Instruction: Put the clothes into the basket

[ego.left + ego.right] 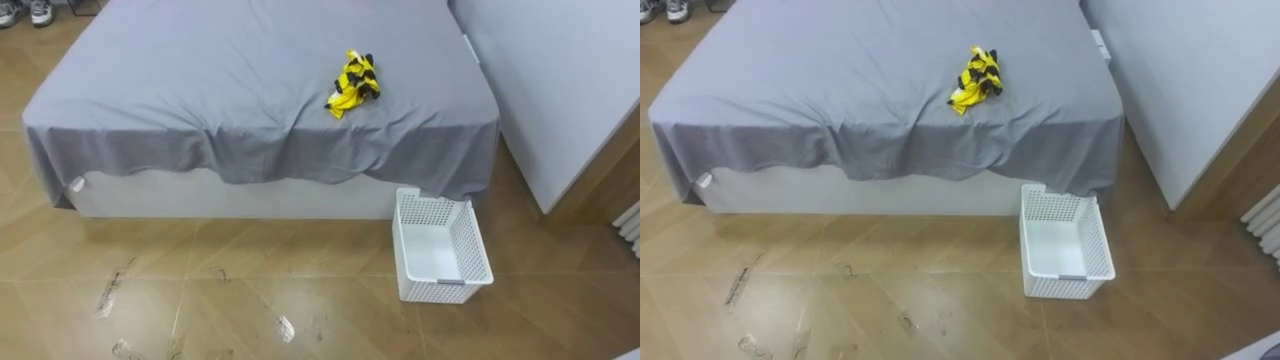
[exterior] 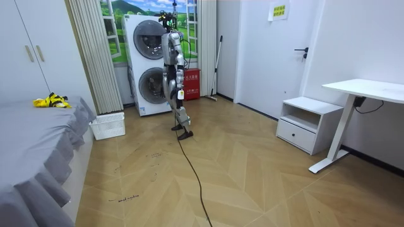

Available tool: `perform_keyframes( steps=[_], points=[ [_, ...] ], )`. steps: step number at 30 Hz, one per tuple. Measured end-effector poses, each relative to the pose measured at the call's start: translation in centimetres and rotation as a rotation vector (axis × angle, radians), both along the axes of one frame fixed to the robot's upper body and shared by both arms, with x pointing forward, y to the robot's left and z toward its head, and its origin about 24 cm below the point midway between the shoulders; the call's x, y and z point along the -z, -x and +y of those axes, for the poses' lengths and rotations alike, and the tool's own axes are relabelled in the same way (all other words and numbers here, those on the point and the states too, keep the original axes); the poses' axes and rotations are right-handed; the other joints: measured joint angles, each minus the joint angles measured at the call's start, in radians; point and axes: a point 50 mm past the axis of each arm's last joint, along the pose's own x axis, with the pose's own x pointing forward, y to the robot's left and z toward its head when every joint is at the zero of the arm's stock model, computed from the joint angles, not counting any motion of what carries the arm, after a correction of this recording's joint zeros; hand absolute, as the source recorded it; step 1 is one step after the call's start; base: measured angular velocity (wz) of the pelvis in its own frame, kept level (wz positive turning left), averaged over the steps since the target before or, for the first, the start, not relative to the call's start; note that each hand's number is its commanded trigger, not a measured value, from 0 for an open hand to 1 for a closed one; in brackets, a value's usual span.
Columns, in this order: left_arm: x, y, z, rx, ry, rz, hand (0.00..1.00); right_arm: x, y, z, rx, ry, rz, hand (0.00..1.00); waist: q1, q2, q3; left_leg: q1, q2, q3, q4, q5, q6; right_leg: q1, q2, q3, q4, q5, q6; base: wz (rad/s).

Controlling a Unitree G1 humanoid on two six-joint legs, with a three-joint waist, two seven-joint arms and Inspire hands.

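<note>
on the bed [image 1: 200, 80] lies the clothes [image 1: 352, 83]; basket [image 1: 440, 250] beside it

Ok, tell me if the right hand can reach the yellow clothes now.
Probably not. The yellow clothes lie on the bed, and the robot stands by the washing machines, open floor between; it must walk closer.

The wooden floor [image 1: 250, 300] lies open from 6 o'clock up to the foot of the bed [image 1: 200, 70], a wide free lane. The bed's flat top is open on every side of the clothes [image 1: 353, 83] at 1 o'clock, with free air above them. The basket [image 1: 445, 291] stands on the floor at 4 o'clock, mouth upward, just beside the overhanging sheet [image 1: 150, 150]. A pale upright surface [image 1: 560, 80] closes 2 o'clock, leaving a narrow gap along the bed.
</note>
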Motion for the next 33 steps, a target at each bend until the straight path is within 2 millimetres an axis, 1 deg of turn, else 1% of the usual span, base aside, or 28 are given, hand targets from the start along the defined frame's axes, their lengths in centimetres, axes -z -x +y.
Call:
perform_keyframes(
  steps=[9,10,11,12,13,14,15,16,17,18,19,20,21,22,23,24,25,26,27,28,29,30,31,32,33],
  points=[
    [0.0,-0.1,0.0,0.004,0.002,0.001,0.00,0.0,-0.2,0.0,-0.009,-0.001,-0.001,0.00,0.001,0.002,-0.0018,-0.010,0.001,-0.002,0.006,0.000,0.000,-0.006,0.001,0.000,0.000,0.000,0.000,0.00],
    [0.0,-0.2,0.0,0.003,0.002,0.000,0.00,0.0,-0.3,0.0,-0.013,-0.001,-0.003,0.00,0.003,-0.002,-0.0041,-0.011,0.001,-0.002,0.008,0.000,0.000,-0.007,0.001,0.001,0.000,0.000,0.000,0.00],
    [0.0,-0.2,0.0,0.002,0.002,-0.002,0.00,0.0,-0.3,0.0,-0.013,-0.003,-0.003,0.00,0.002,0.003,-0.0060,-0.016,0.004,-0.003,0.020,-0.004,0.001,-0.007,0.003,0.000,0.001,0.000,0.000,0.00],
    [0.0,-0.2,0.0,-0.001,0.004,-0.004,0.00,0.0,-0.2,0.0,-0.008,-0.004,-0.005,0.00,0.002,0.005,-0.0034,-0.030,0.011,-0.003,0.049,-0.018,-0.001,-0.008,0.008,0.000,0.004,0.000,-0.001,0.00],
    [0.0,-0.3,0.0,-0.005,0.006,-0.006,0.00,0.0,-0.3,0.0,-0.008,-0.006,-0.007,0.00,0.003,0.006,-0.0037,-0.039,0.016,-0.003,0.069,-0.026,-0.002,-0.012,0.012,0.000,0.008,-0.002,-0.003,0.00],
    [0.0,-0.4,0.0,-0.017,0.008,-0.014,0.00,0.0,-0.4,0.0,-0.018,-0.007,-0.010,0.00,0.006,0.007,-0.0043,-0.065,0.027,-0.003,0.113,-0.047,-0.007,-0.024,0.020,0.002,0.025,-0.012,-0.009,-0.04],
    [-0.1,-0.5,0.1,-0.024,0.008,-0.019,0.00,0.0,-0.6,0.1,-0.024,-0.007,-0.013,0.00,0.007,0.008,-0.0045,-0.076,0.034,-0.002,0.137,-0.058,-0.009,-0.031,0.023,0.002,0.037,-0.020,-0.014,-0.04],
    [-0.1,-0.6,0.3,-0.034,0.004,-0.026,0.00,0.0,-0.6,0.1,-0.028,-0.009,-0.015,0.00,0.004,0.010,-0.0036,-0.100,0.041,-0.004,0.184,-0.077,-0.015,-0.041,0.027,-0.001,0.057,-0.044,-0.017,0.00],
    [-0.1,-0.6,0.4,-0.050,0.005,-0.028,0.00,0.0,-0.6,0.1,-0.027,-0.008,-0.019,0.00,0.004,0.010,-0.0019,-0.112,0.055,-0.005,0.222,-0.090,-0.022,-0.045,0.037,-0.002,0.072,-0.053,-0.024,0.07],
    [-0.1,-0.5,0.4,-0.074,0.009,-0.029,0.00,-0.1,-0.5,0.1,-0.028,-0.006,-0.027,0.00,0.003,0.007,-0.0043,-0.128,0.059,0.000,0.259,-0.091,-0.024,-0.055,0.038,0.001,0.089,-0.074,-0.029,0.14],
    [-0.1,-0.5,0.5,-0.079,0.008,-0.031,0.00,-0.1,-0.5,0.0,-0.025,-0.006,-0.034,0.00,0.001,0.002,-0.0026,-0.137,0.062,0.007,0.280,-0.091,-0.024,-0.060,0.036,-0.001,0.103,-0.088,-0.036,0.15],
    [-0.2,-0.6,0.5,-0.086,0.008,-0.036,0.00,-0.1,-0.6,-0.1,-0.018,-0.004,-0.043,0.00,0.001,0.001,-0.0042,-0.167,0.071,0.035,0.338,-0.087,-0.028,-0.070,0.025,-0.003,0.126,-0.106,-0.038,0.20],
    [-0.2,-0.7,0.6,-0.106,0.008,-0.051,0.00,-0.2,-0.7,-0.2,-0.018,0.003,-0.050,0.00,-0.002,-0.005,-0.0041,-0.230,0.071,0.042,0.444,-0.058,-0.024,-0.066,0.016,0.007,0.137,-0.115,-0.046,0.16],
    [-0.3,-0.9,0.7,-0.129,0.010,-0.067,0.00,-0.2,-0.6,-0.2,-0.013,0.004,-0.049,0.00,-0.004,-0.010,-0.0037,-0.262,0.061,0.042,0.478,-0.055,-0.011,-0.064,0.008,0.015,0.140,-0.124,-0.042,0.27],
    [-0.3,-1.3,0.6,-0.168,0.017,-0.096,0.00,-0.2,-0.5,-0.3,0.001,0.004,-0.048,0.00,-0.009,-0.021,-0.0059,-0.311,0.021,0.040,0.417,-0.054,-0.004,-0.061,-0.020,0.025,0.137,-0.133,-0.034,0.19],
    [-0.3,-1.5,0.2,-0.193,0.033,-0.118,0.00,-0.2,-0.4,-0.7,0.011,0.009,-0.045,0.00,-0.008,-0.029,-0.0082,-0.362,-0.014,0.047,0.297,-0.024,-0.019,-0.058,-0.046,0.027,0.132,-0.140,-0.024,0.13],
    [-0.3,-1.6,0.0,-0.206,0.039,-0.130,0.00,-0.3,-0.4,-0.9,0.010,0.009,-0.040,0.00,-0.005,-0.026,-0.0066,-0.383,-0.024,0.051,0.229,0.006,-0.029,-0.058,-0.053,0.028,0.128,-0.143,-0.018,-0.17],
    [-0.4,-1.4,-0.1,-0.227,0.039,-0.145,0.00,-0.3,0.0,-1.1,0.013,0.010,-0.024,0.00,0.008,-0.019,-0.0077,-0.415,-0.020,0.059,0.105,0.083,-0.027,-0.047,-0.057,0.040,0.118,-0.154,-0.009,-0.33],
    [-0.4,-1.2,-0.1,-0.239,0.035,-0.144,0.00,-0.3,0.1,-1.1,0.013,0.009,-0.019,0.00,0.016,-0.017,-0.0063,-0.427,-0.014,0.063,0.066,0.124,-0.023,-0.038,-0.059,0.052,0.118,-0.161,-0.005,-0.58],
    [-0.4,-0.6,0.0,-0.248,0.030,-0.132,0.00,-0.3,0.1,-1.1,-0.011,0.008,-0.011,0.00,0.021,-0.021,-0.0092,-0.431,-0.003,0.081,0.037,0.203,-0.009,-0.020,-0.075,0.059,0.109,-0.177,0.001,-0.58],
    [-0.4,-0.1,0.2,-0.266,0.024,-0.127,0.00,-0.3,0.2,-1.1,-0.028,0.008,-0.011,0.00,0.022,-0.027,-0.0150,-0.436,-0.006,0.118,0.059,0.256,0.030,0.003,-0.098,0.062,0.082,-0.182,0.009,-0.51],
    [-0.5,-0.1,0.6,-0.270,0.011,-0.135,0.00,-0.3,0.0,-1.0,-0.033,0.009,-0.016,0.00,0.022,-0.045,-0.0185,-0.459,-0.024,0.156,0.108,0.256,0.068,0.021,-0.132,0.064,0.058,-0.191,0.024,-0.23],
    [-0.5,0.1,0.8,-0.265,0.002,-0.135,0.00,-0.4,-0.2,-1.0,-0.038,0.011,-0.024,0.00,0.021,-0.052,-0.0278,-0.466,-0.043,0.163,0.137,0.224,0.071,0.022,-0.153,0.063,0.051,-0.193,0.031,-0.05],
    [-0.6,-0.5,1.0,-0.249,-0.001,-0.155,0.00,-0.4,-0.6,-1.0,-0.040,0.014,-0.047,0.00,0.010,-0.073,-0.0189,-0.471,-0.076,0.176,0.183,0.166,0.086,0.019,-0.182,0.063,0.078,-0.194,0.045,0.13],
    [-0.6,-0.4,0.9,-0.236,0.000,-0.150,0.00,-0.5,-1.3,-1.0,-0.032,0.017,-0.072,0.00,0.002,-0.062,-0.0126,-0.462,-0.090,0.178,0.225,0.123,0.105,0.000,-0.199,0.070,0.177,-0.184,0.059,0.15]
  ],
)
